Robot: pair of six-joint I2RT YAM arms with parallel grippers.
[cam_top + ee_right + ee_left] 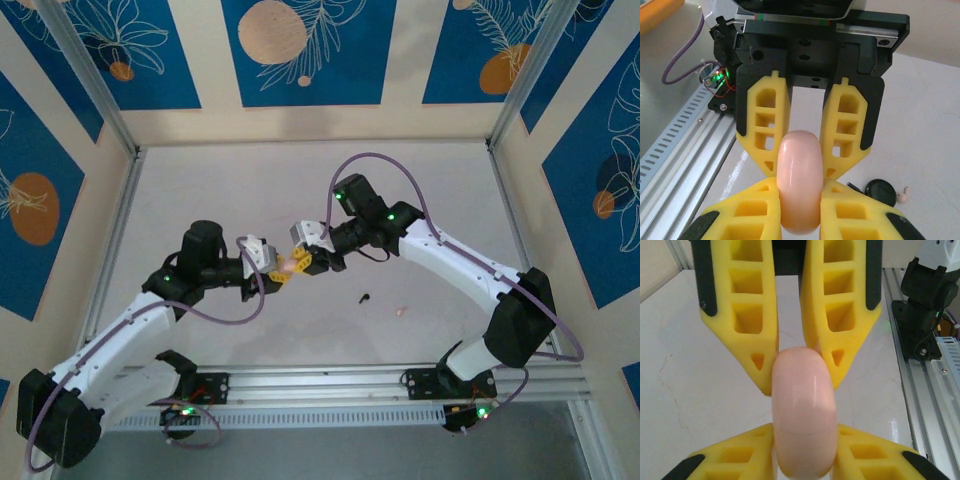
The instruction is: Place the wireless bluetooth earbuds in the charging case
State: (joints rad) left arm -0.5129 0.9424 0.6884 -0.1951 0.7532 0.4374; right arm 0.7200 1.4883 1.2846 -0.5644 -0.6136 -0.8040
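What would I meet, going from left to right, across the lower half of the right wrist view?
rail → case → black disc → pink earbud

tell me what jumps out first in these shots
The glossy pink charging case dominates both wrist views. It sits mid-workspace, pinched from opposite ends by the yellow fingers of the left gripper and the right gripper. On the pale table, to the right of the case in the top view, a tiny pale pink earbud lies beside a round black disc.
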